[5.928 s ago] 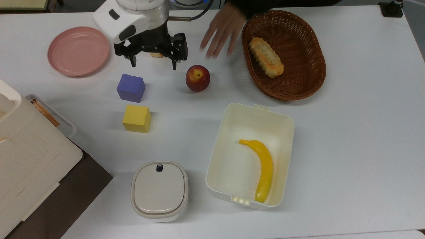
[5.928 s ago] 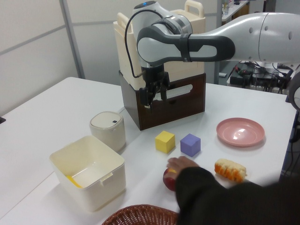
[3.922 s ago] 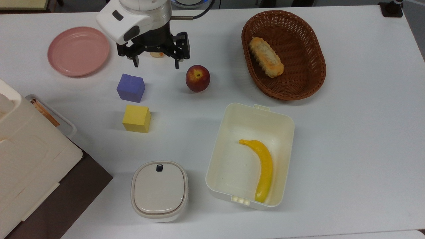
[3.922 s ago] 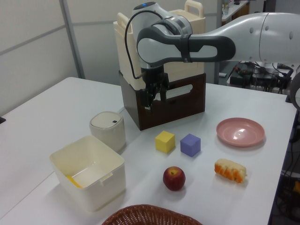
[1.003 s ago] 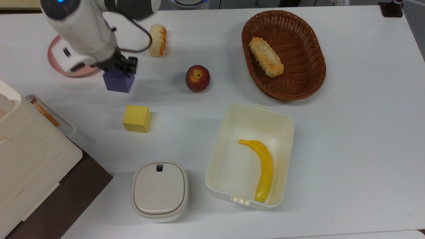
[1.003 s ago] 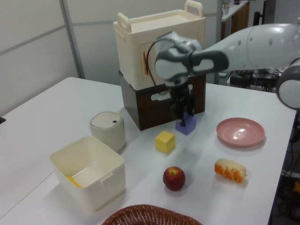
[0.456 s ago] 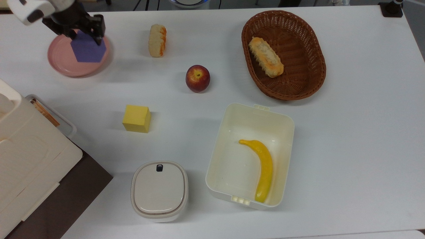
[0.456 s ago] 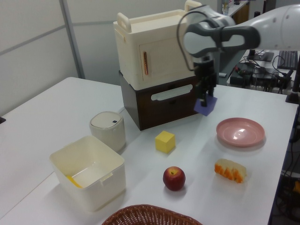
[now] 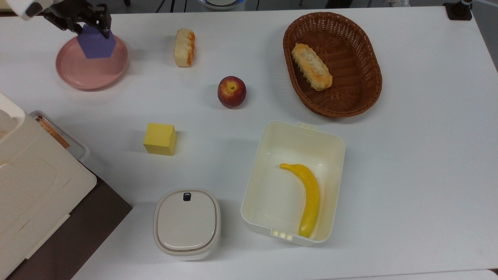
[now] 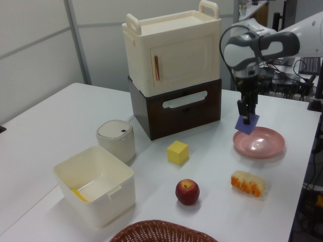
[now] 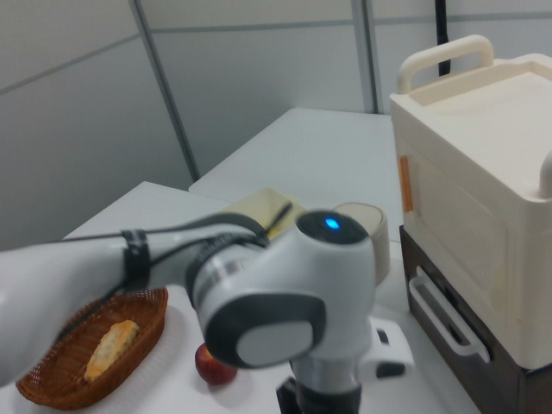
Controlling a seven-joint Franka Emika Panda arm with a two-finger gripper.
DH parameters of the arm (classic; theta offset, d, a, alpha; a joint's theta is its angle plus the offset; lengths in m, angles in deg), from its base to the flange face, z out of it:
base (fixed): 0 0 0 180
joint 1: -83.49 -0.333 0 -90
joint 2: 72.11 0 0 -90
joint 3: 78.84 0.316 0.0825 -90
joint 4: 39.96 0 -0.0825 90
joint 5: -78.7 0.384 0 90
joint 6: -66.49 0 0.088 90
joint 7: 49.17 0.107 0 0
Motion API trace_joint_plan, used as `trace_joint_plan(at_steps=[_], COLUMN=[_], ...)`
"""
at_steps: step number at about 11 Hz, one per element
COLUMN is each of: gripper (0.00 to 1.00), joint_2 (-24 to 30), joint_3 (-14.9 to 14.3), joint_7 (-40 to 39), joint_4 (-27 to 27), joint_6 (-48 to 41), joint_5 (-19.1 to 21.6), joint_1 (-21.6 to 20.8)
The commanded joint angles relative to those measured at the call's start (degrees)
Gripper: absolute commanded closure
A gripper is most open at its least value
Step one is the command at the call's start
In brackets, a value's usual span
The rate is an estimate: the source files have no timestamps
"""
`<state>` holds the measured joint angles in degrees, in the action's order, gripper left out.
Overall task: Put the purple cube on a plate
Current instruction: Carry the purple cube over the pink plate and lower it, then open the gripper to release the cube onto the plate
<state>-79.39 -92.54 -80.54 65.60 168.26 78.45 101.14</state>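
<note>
Carried across from beside the yellow cube [image 9: 160, 139] a second ago, and half a second ago short of the plate in the left view; now the purple cube [image 9: 95, 45] held in the air above the pink plate [image 9: 83, 74], over its far edge in the top view. Meaning for the task: pickup done, transport nearly done, lowering and release probably left.

Gripper [image 10: 248, 118] pointing straight down, jaws closed on the cube's upper part, cube hanging tilted beneath them with one corner lowest. In the left view, cube [image 10: 247, 123] clear of the plate [image 10: 262, 144], not touching it, near the plate's left rim.

Elsewhere on the white surface [image 9: 408, 155]: an apple [image 9: 231, 91], a bread roll [image 9: 183, 46], a wicker basket [image 9: 369, 89].
</note>
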Motion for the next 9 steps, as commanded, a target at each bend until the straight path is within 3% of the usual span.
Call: trace_joint_plan(at_steps=[1,2,3,4,5,7,9], gripper=[1.0,0.97,0.81,0.3,0.0,0.0,0.0], joint_2=[-4.4,-6.1,-7.4,-7.7,-7.8,-7.2,-7.1], joint_3=[0.2,0.2,0.2,0.2,0.3,0.9,1.5], joint_7=[-3.1,-3.0,-3.0,-2.8,-2.5,-1.5,1.7], joint_4=[0.0,-0.2,-0.3,-0.3,-1.2,-2.8,-9.1], joint_6=[2.7,4.0,5.4,6.7,6.7,5.7,-1.8], joint_5=[-2.6,-3.4,-4.2,-5.8,-6.5,-5.7,-5.7], joint_1=[2.1,2.1,2.1,1.9,1.9,1.5,-1.8])
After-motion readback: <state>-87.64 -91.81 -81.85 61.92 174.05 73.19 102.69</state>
